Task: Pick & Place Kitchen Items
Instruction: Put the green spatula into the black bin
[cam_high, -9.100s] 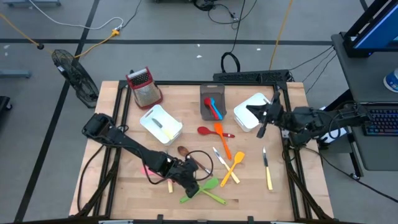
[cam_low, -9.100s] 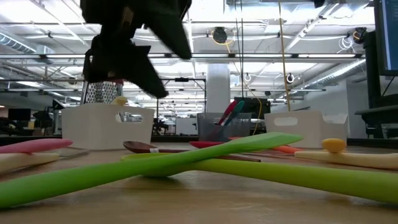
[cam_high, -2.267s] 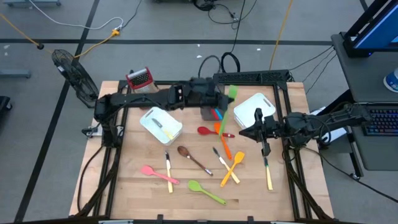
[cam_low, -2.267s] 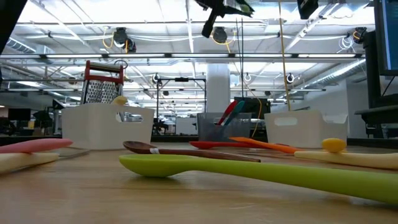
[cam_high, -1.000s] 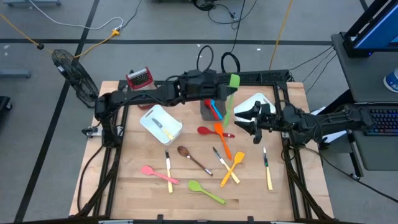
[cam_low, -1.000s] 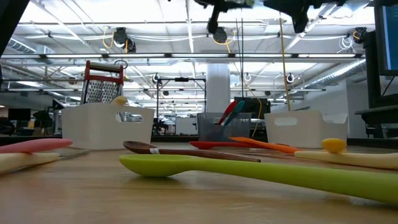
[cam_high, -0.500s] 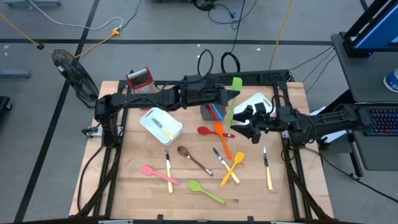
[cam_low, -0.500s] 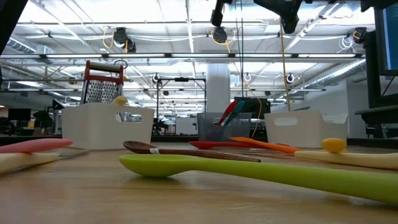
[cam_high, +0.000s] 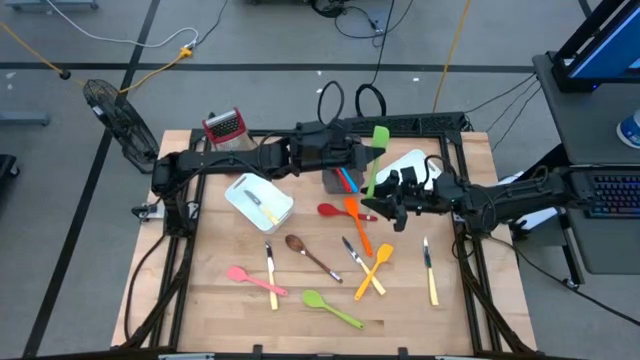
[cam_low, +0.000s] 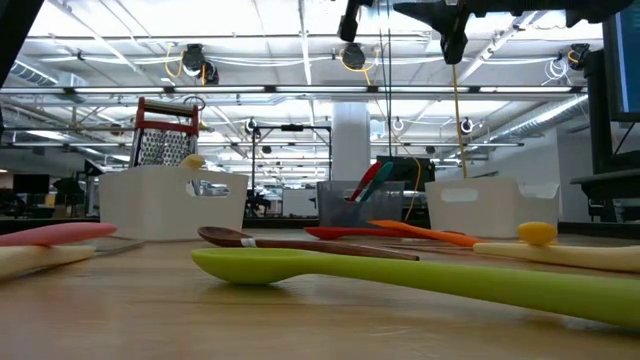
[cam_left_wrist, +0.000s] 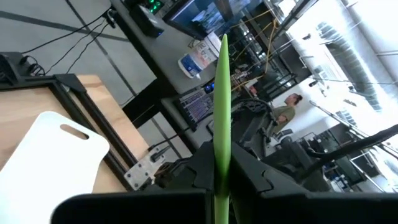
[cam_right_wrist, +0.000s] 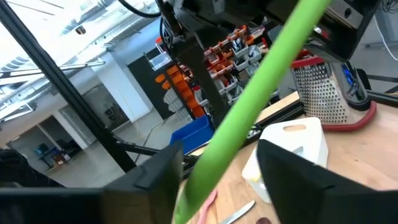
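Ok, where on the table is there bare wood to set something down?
Bare wood lies along the near edge, left of the pink spatula and right of the yellow-handled knife. It is crowded mid-table, from the brown spoon to the orange spatulas, and around the bins.

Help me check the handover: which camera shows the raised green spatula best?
The right wrist view: the green spatula runs across the frame between the open right end effector fingers. The high view shows it small, held by the shut left end effector. The left wrist view sees it edge-on. The low view misses it.
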